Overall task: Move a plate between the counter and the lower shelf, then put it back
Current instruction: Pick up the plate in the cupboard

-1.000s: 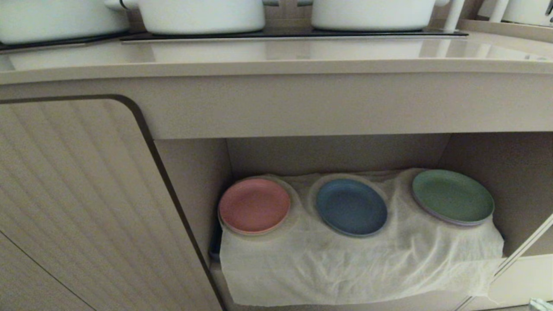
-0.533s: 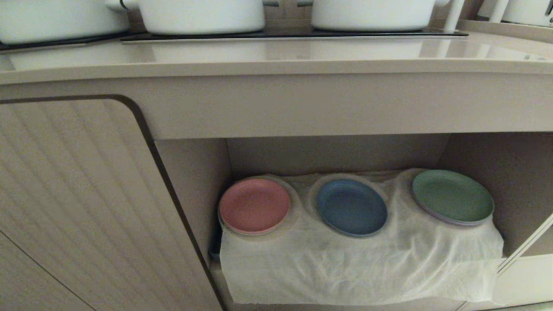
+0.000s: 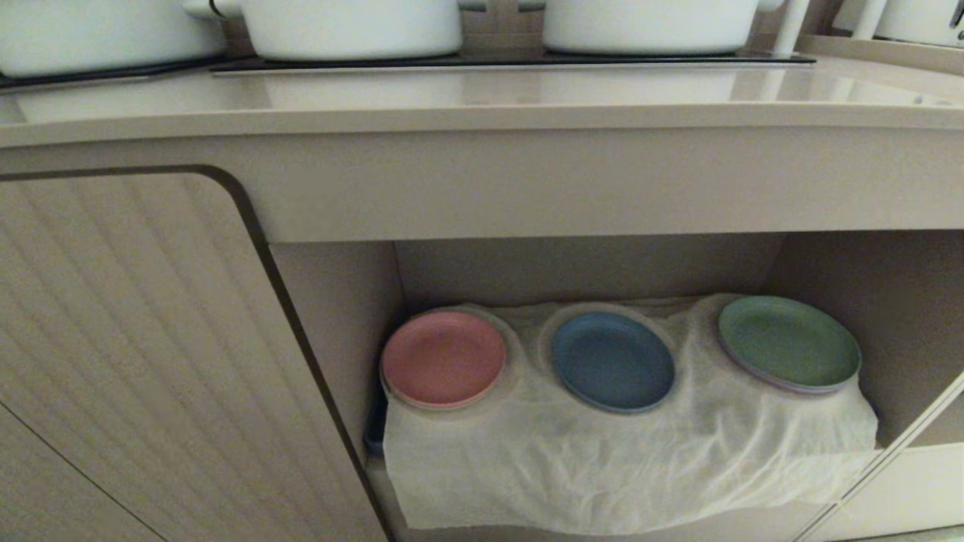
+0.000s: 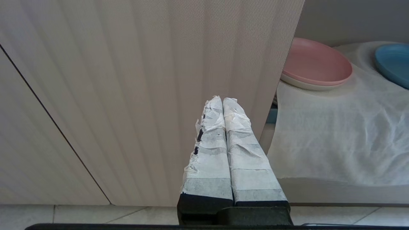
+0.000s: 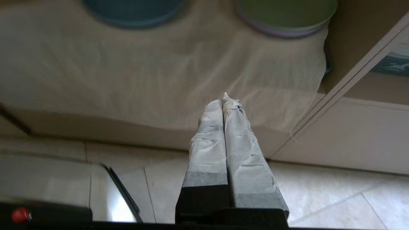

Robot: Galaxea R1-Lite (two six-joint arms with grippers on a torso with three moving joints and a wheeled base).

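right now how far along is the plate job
Looks finished or not begun; one moment cannot tell which. The blue plate sits on the lower shelf between pink and green plates. In hand: nothing, both claws shut and empty. The counter holds no plate.

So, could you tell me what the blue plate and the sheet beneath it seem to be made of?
The blue plate looks like matte plastic or melamine: flat even colour, no glare. The sheet looks like thin white cloth or non-woven fabric: it wrinkles, drapes over the shelf edge and follows the plates' outlines.
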